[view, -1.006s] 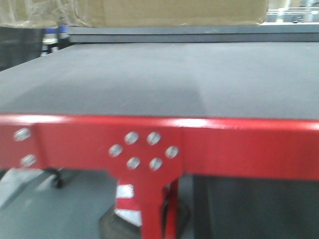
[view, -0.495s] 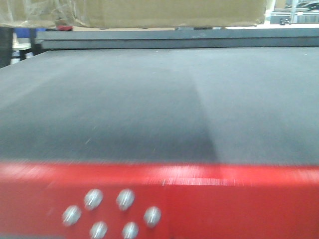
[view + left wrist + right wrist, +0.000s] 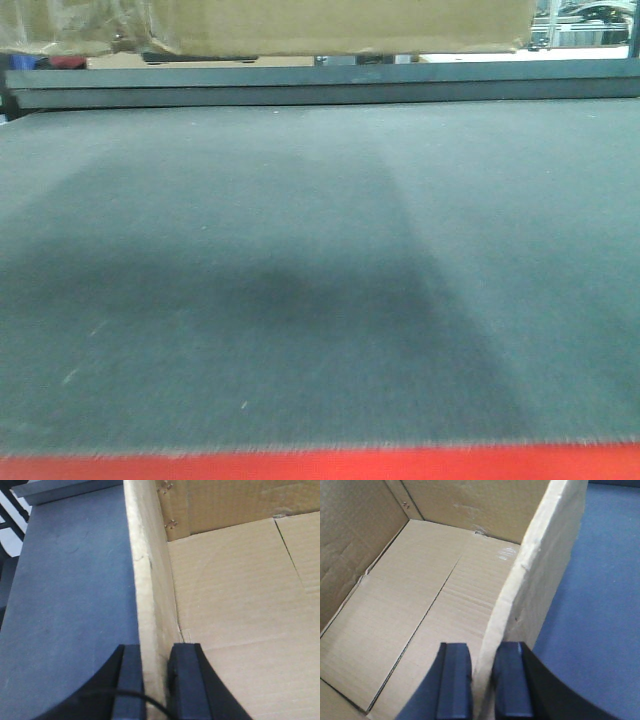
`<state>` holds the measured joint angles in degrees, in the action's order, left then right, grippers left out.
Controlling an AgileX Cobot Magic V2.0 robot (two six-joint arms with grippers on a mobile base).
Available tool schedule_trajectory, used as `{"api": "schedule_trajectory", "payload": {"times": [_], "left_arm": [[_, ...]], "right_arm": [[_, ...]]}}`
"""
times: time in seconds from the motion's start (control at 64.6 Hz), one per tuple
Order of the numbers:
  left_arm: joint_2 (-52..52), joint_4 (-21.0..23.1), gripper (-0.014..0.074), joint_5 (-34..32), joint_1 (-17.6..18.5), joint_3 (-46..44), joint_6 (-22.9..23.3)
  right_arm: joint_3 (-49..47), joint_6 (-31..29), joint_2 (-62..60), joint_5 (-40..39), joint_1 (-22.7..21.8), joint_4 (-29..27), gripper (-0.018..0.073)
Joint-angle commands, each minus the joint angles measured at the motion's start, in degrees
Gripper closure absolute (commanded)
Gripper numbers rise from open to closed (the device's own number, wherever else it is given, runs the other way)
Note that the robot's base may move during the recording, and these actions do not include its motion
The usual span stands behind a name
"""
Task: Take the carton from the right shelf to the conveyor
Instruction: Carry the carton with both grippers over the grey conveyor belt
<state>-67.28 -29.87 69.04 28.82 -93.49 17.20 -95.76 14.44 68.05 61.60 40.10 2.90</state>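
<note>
I can read no text, label, brand, number or sign anywhere in my views. The carton (image 3: 235,605) shows only plain brown cardboard on its walls and floor in both wrist views. The conveyor belt (image 3: 320,280) in the front view is plain dark grey, with nothing printed on it.
</note>
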Motion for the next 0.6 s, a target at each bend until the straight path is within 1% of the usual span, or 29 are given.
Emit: {"api": "schedule_trajectory", "payload": {"times": [0.0,0.588], "left_arm": [[0.24,-5.45,0.061,0.0,-0.13,-0.46,-0.5],[0.24,-5.45,0.061,0.0,-0.13,-0.46,-0.5]], "right_arm": [[-0.21,-1.42,-1.19,-1.96,0.0,0.41,0.0629],[-0.21,-1.42,-1.19,-1.96,0.0,0.41,0.0629]]}}
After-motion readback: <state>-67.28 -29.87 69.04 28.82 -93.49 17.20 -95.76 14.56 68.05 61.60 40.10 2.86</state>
